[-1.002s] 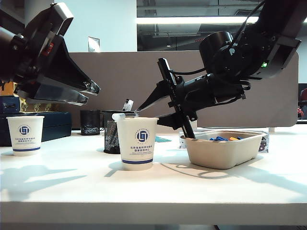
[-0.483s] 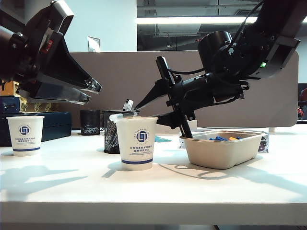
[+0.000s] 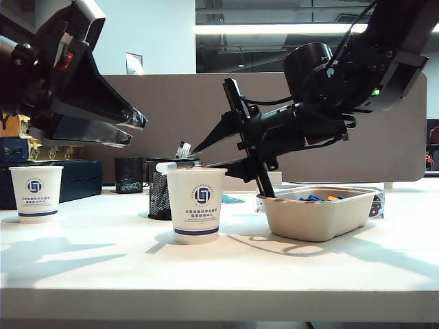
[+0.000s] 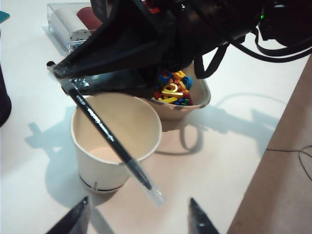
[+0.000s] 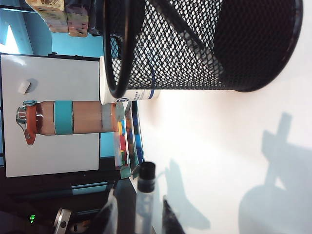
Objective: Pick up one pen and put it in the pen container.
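Black mesh marks the pen container [image 3: 160,195], which stands on the table [image 3: 103,253] just behind the middle paper cup [image 3: 196,205]. Above that cup the right gripper [image 3: 200,152] is open around the pen [image 4: 110,146], whose barrel slants across the cup's mouth. Up and left of the cup, the left gripper [image 3: 132,130] hangs half open, holding nothing.

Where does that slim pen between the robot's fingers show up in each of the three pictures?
Exterior view: the slim pen with a pale clear cap pokes out level above the middle white paper cup, between the right hand's open fingers.
Left wrist view: the pen slants across that cup's mouth.
Right wrist view: only its clear barrel and dark tip show at the picture's edge.
Shared landmark: the black wire-mesh cup.
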### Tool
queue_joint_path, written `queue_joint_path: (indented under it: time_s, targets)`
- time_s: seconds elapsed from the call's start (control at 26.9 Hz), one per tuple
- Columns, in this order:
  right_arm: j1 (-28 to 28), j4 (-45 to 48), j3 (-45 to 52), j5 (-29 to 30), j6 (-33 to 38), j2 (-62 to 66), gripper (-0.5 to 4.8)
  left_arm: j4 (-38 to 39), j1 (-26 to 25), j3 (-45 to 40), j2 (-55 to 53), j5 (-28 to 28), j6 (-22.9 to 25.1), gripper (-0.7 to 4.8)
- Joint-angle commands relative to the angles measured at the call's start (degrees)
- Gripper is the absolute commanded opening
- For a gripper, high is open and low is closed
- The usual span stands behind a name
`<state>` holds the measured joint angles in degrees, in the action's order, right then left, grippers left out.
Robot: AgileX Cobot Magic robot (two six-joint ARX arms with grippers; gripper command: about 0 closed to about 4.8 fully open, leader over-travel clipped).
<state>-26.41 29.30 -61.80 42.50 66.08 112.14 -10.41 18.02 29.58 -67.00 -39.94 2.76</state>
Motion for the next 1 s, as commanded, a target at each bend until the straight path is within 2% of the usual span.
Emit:
queue_joint_path:
  time_s: [0.04, 0.3, 0.37, 0.48, 0.71, 1.0]
  targets:
    - [-0.11, 0.98, -0.2, 0.57, -0.33, -0.28, 1.17, -0.59, 0.02, 0.35, 0.15, -1.16, -1.46, 2.5]
    - [-0.02, 0.94, -0.2, 0.7, -3.61, -0.28, 1.18, 0.37, 0.48, 3.58, 0.15, 4.44, -1.49, 2.51]
    - [0.2, 0.92, -0.2, 0.46, -4.39, -0.28, 1.5, 3.1, 1.6, 5.7, 0.13, 7.45, -0.07, 2.51]
    - [1.11, 0.81, -0.2, -0.15, -4.83, -0.31, 1.63, 7.98, 5.6, 8.39, -1.01, 13.44, 1.99, 2.51]
    - [3.52, 0.57, -0.2, 1.36, -5.09, -0.31, 1.81, 9.7, 10.38, 11.06, -5.92, 21.31, 1.77, 2.51]
    - [8.24, 1.01, -0.2, 3.78, -6.86, -0.31, 1.81, 13.07, 10.4, 16.04, -6.4, 25.44, 1.7, 2.51]
